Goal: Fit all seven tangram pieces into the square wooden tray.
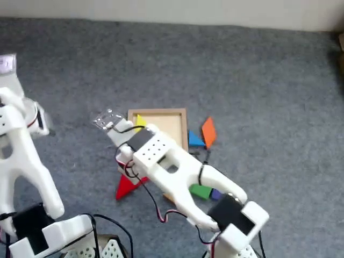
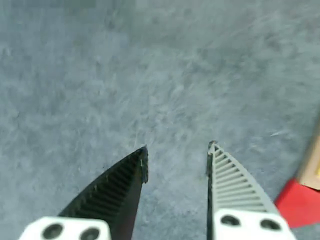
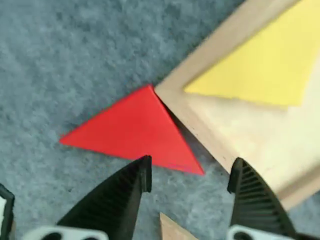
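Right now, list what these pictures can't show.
Tray: high view, right arm covers its near half; contents beyond the yellow piece unknown.
Green piece: high view, partly under that arm; shape unclear.
Tan piece: right wrist view, cut off by the frame edge.

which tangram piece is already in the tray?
The yellow piece, lying inside the wooden tray. The red triangle is on the carpet at the tray's corner; the orange piece, blue piece and green piece also lie outside.
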Robot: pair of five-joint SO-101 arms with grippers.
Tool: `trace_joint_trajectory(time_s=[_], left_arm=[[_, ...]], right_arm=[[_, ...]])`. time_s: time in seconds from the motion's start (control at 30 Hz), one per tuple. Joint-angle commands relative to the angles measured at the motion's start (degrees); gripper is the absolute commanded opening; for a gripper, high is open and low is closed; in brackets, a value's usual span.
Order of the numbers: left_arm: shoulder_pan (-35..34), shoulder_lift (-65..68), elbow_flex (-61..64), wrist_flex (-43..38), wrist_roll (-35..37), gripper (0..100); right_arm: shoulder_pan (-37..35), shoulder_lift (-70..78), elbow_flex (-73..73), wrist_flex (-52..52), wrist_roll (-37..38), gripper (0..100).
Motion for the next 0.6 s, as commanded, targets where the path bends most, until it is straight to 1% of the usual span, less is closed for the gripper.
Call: trace_joint_trajectory(time_s=[0.0, 0.1, 0.27, 0.4, 0.57], left_arm=[[-4.8, -2.5, 4.4, -4.0, -0.3, 19], [-8.5, -2.6, 6.4, -6.1, -0.3, 19], [-13.1, -2.7, 6.6, -6.3, -0.3, 19], [-15.1, -2.2, 7.3, -6.3, -0.3, 19], [-15.7, -2.2, 9.2, -6.5, -0.4, 19]], right_arm=[[-1.6, 1.0, -6.9, -0.5, -1.7, 24.9], [-2.6, 2.5, -9.9, -0.6, -3.5, 24.9], [-6.2, 6.9, -13.1, -0.8, -6.8, 24.9], [-7.9, 11.1, -15.2, -0.8, -7.3, 24.9], [-7.8, 14.5, -16.0, -0.5, -7.1, 24.9]])
